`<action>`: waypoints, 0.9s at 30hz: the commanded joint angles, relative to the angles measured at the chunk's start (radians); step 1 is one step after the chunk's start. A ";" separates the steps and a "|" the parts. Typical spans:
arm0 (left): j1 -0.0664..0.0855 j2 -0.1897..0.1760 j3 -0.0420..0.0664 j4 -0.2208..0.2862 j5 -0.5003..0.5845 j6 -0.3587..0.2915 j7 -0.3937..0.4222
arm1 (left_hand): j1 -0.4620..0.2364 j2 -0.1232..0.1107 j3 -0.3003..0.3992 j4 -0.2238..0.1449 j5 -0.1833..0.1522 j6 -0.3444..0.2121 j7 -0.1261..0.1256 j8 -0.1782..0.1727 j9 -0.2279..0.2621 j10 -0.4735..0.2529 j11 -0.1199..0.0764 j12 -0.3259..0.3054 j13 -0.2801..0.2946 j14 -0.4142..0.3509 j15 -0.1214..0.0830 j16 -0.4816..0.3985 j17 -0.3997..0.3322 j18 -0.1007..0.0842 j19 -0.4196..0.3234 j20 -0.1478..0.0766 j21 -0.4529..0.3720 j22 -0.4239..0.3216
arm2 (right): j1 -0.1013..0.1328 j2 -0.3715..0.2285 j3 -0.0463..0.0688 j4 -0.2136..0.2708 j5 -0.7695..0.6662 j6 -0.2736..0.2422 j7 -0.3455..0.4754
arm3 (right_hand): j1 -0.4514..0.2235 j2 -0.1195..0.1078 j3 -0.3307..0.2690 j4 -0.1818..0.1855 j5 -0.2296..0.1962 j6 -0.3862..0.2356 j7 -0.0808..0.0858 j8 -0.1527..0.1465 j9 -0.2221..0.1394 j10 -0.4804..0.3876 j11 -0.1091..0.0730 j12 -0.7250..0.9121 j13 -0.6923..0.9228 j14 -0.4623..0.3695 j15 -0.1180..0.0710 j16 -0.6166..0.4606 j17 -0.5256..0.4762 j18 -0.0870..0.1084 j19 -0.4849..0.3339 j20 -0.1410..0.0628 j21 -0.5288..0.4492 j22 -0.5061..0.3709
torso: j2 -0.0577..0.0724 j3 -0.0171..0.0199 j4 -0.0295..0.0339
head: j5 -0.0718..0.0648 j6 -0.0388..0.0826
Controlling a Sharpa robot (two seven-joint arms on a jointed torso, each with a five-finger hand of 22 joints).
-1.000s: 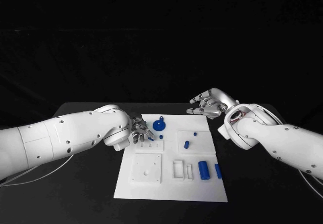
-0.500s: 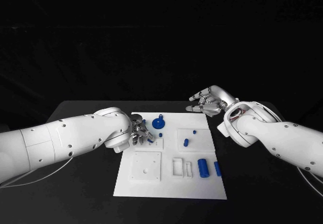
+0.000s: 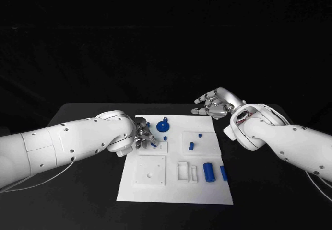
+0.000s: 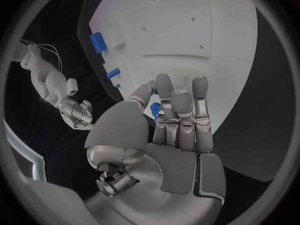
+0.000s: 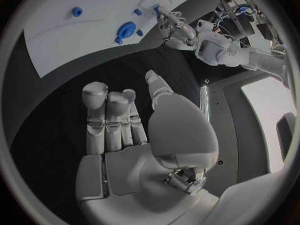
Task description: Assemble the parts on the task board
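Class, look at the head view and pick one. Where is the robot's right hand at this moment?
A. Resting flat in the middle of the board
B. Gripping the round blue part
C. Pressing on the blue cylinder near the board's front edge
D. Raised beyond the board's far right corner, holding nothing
D: the right hand hangs past the far right corner of the task board, fingers apart and empty.

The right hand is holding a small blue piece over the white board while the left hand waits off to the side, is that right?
Swapped. In the head view the left hand pinches the small blue piece over the white board; the right hand waits empty beyond its far edge.
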 commanded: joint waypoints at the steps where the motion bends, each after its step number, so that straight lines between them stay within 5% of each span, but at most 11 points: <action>1: -0.003 -0.002 -0.001 0.001 -0.020 0.037 -0.013 | -0.001 0.012 0.027 -0.027 0.007 0.212 -0.125 0.026 0.518 0.037 -0.025 -0.004 -0.001 -0.005 -0.005 0.006 -0.001 -0.007 0.013 0.001 -0.026 0.028 | 0.000 0.000 0.001 0.000 0.002 0.004 0.010 | -0.003 0.009 -0.002 -0.005 0.005 0.008 0.002 -0.003 -0.001 -0.010 0.000 0.006 -0.001 -0.006 -0.001 -0.005 -0.002 0.019 0.010 0.004 -0.004 0.080 | 0.000 -0.0009 -0.0003 | 0.000 -0.001; 10: -0.004 -0.005 -0.001 0.007 -0.021 0.065 -0.018 | -0.005 0.014 0.025 -0.025 0.003 0.213 -0.122 0.029 0.517 0.034 -0.022 0.004 0.006 -0.006 -0.003 0.009 -0.002 -0.007 0.047 0.003 -0.125 0.128 | 0.000 0.001 0.001 -0.001 0.003 0.008 0.008 | -0.004 0.008 -0.002 -0.004 0.007 0.009 0.002 -0.003 -0.001 -0.010 0.000 0.006 -0.002 -0.006 -0.001 -0.005 -0.002 0.019 0.010 0.004 -0.005 0.080 | 0.000 -0.0013 -0.0001 | -0.001 -0.006; 27: -0.005 -0.006 -0.001 0.011 -0.019 0.077 -0.019 | -0.007 0.016 0.024 -0.022 -0.005 0.211 -0.122 0.028 0.514 0.034 -0.021 -0.001 0.004 -0.008 -0.002 0.007 -0.005 -0.007 0.057 0.005 -0.149 0.137 | 0.000 0.004 0.001 -0.004 0.004 0.013 0.007 | -0.005 0.009 -0.003 -0.003 0.008 0.011 0.001 -0.003 -0.001 -0.010 0.000 0.007 -0.003 -0.006 -0.001 -0.005 -0.002 0.019 0.011 0.004 -0.005 0.080 | -0.001 -0.0006 -0.0008 | -0.001 -0.009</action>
